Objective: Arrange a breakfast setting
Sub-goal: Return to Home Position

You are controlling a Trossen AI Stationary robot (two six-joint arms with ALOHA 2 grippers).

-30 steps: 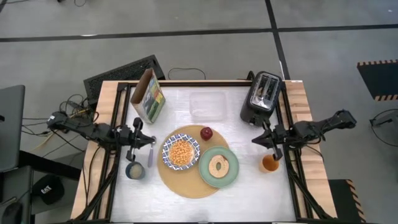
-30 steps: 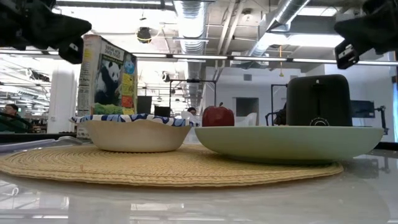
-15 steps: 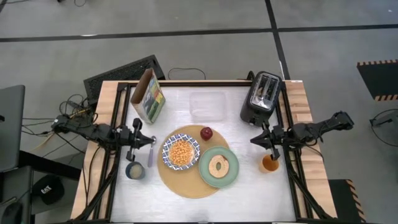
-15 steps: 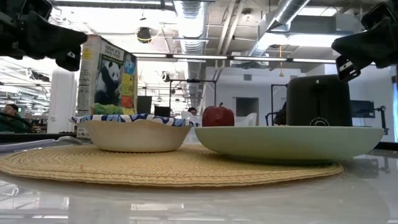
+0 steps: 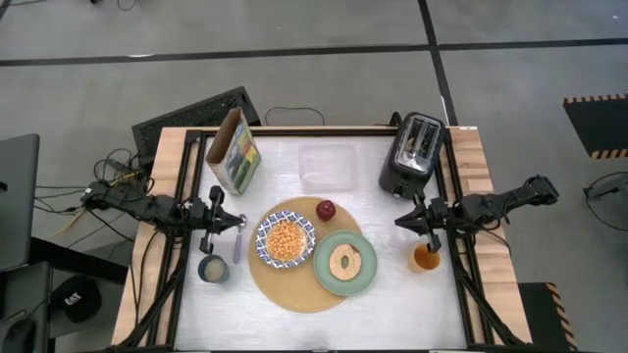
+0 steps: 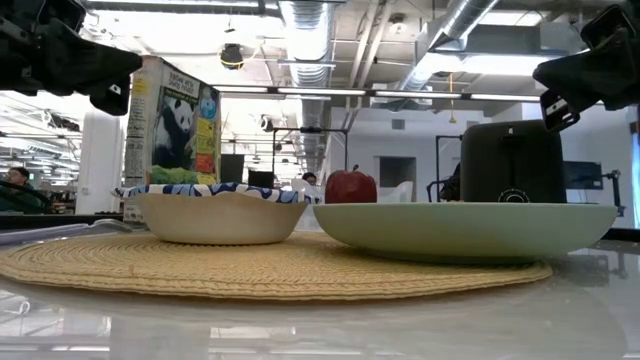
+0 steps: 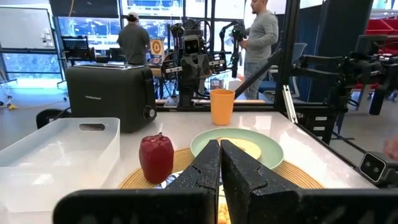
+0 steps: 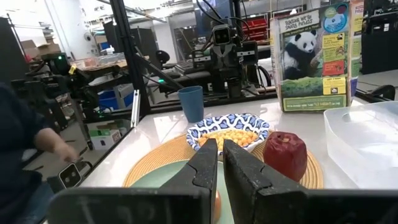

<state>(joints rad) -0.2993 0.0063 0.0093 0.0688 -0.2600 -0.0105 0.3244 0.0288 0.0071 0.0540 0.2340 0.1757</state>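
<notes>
Setting looks done: bowl (image 5: 263, 238), plate (image 5: 365, 276) w/ toast (image 5: 344, 261) & apple (image 5: 326, 209) on mat (image 5: 292, 286), spoon (image 5: 236, 246) beside it; L tool (image 7: 220, 147) & R tool (image 8: 220, 147) hang at bench (image 5: 383, 319) sides, both pinched together, empty.

Grey floor (image 5: 294, 29), ceiling ducts (image 6: 305, 20), strip lights (image 6: 420, 95)

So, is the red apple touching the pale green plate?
Apart. The high view shows a strip of bare mat between the apple and the plate; the left wrist view agrees.
</notes>
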